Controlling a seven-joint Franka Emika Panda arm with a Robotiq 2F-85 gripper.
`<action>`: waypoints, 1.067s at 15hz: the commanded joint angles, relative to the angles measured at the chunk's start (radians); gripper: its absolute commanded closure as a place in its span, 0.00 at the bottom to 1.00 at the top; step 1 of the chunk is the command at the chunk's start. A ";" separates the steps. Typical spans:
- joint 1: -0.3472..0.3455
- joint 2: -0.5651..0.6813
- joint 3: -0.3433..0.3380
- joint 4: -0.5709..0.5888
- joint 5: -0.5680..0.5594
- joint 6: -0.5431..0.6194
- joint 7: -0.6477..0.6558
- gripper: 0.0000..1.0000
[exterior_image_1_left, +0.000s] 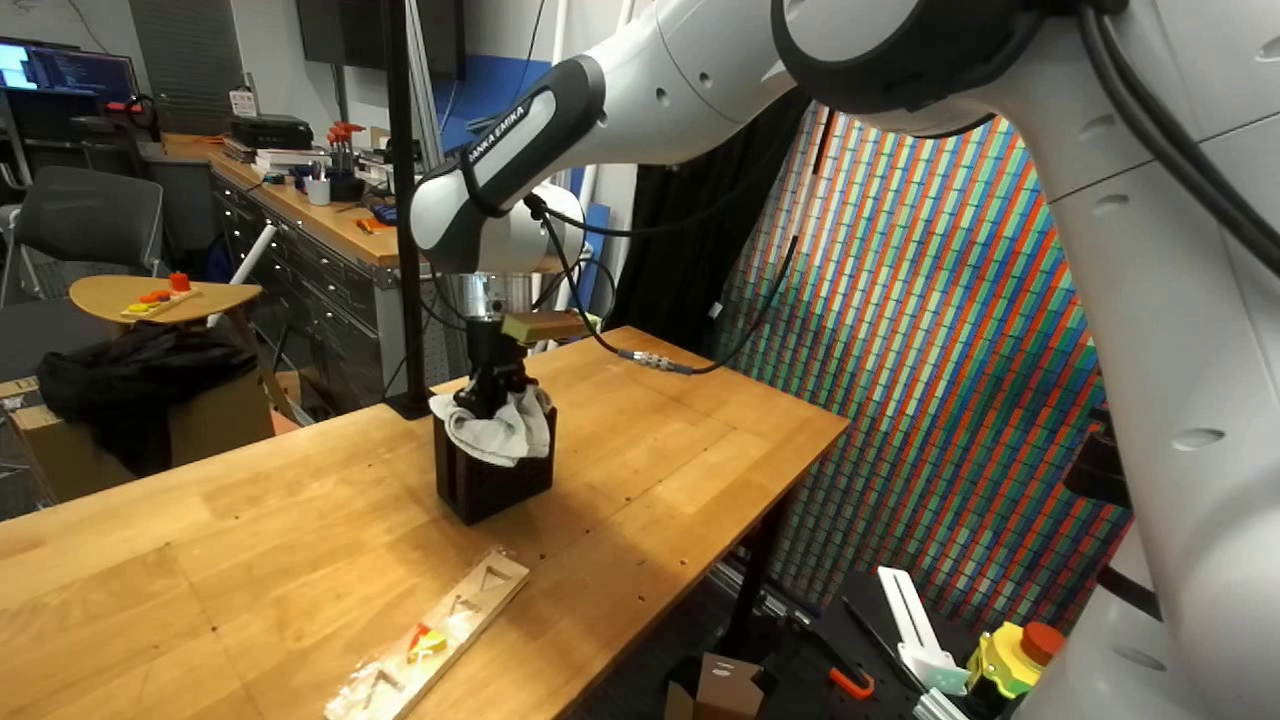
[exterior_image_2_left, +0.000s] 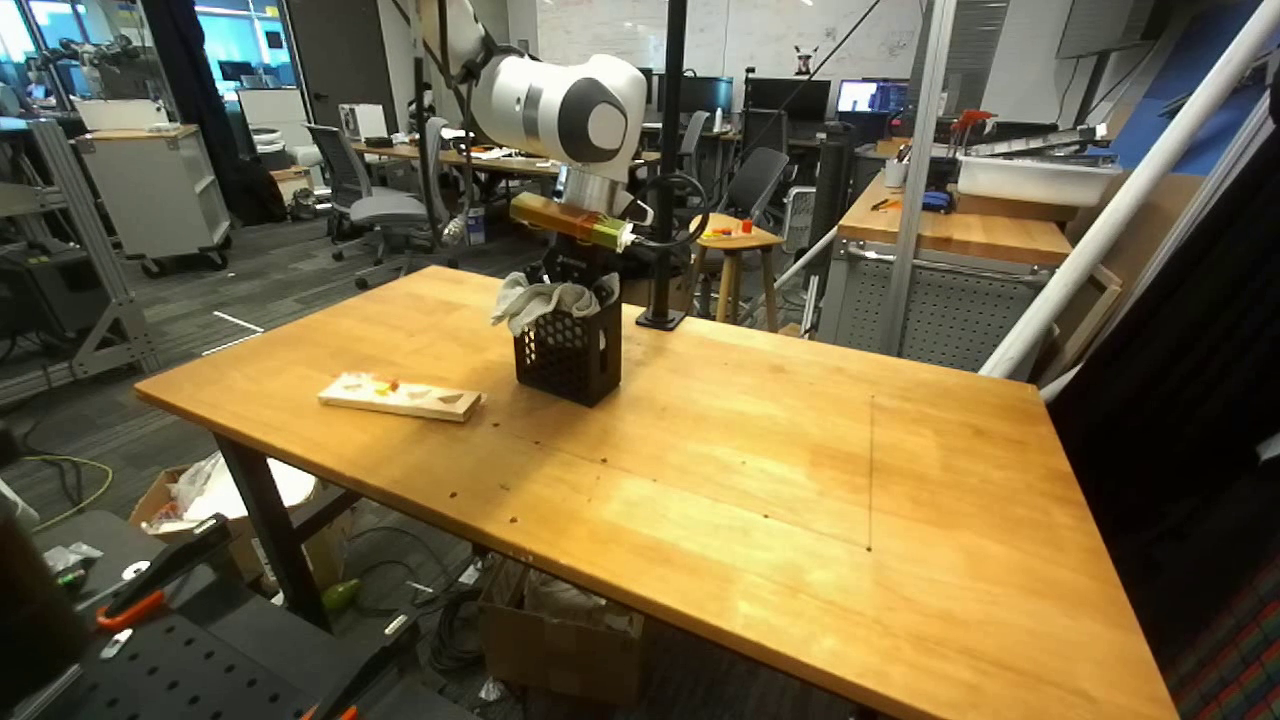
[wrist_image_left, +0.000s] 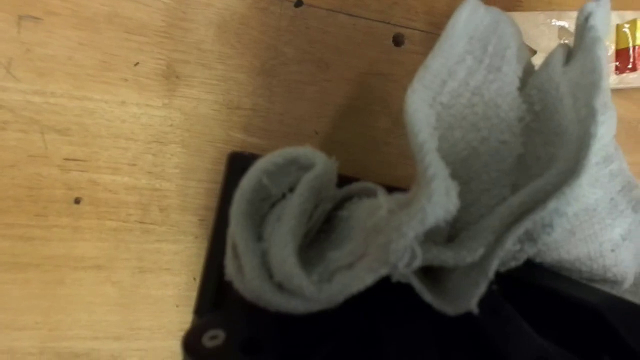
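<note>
A grey-white cloth (exterior_image_1_left: 500, 437) hangs over the rim of a black bin (exterior_image_1_left: 492, 488) on the wooden table. My gripper (exterior_image_1_left: 487, 398) points down at the bin's mouth, touching the cloth. In an exterior view the gripper (exterior_image_2_left: 578, 272) stands over the bin (exterior_image_2_left: 565, 360), whose side has honeycomb holes, with the cloth (exterior_image_2_left: 545, 303) spilling over one side. Up close in the wrist view, folds of cloth (wrist_image_left: 480, 115) rise above the bin's dark rim (wrist_image_left: 212, 272). The jaws are shut; cloth and shadow hide the fingertips, so whether fabric is pinched cannot be seen.
A plastic-wrapped wooden board (exterior_image_1_left: 450, 625) with triangular cutouts and red and yellow pieces lies near the bin; the board (exterior_image_2_left: 400, 396) shows in both exterior views. A black pole (exterior_image_2_left: 668, 180) rises at the table edge behind the arm. A cable (exterior_image_1_left: 655, 361) hangs from the wrist.
</note>
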 joint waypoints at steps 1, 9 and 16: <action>-0.002 -0.046 0.001 0.002 -0.010 -0.007 -0.014 1.00; 0.000 -0.208 -0.017 -0.051 -0.026 0.013 -0.010 1.00; -0.007 -0.363 -0.044 -0.231 -0.025 0.052 0.003 1.00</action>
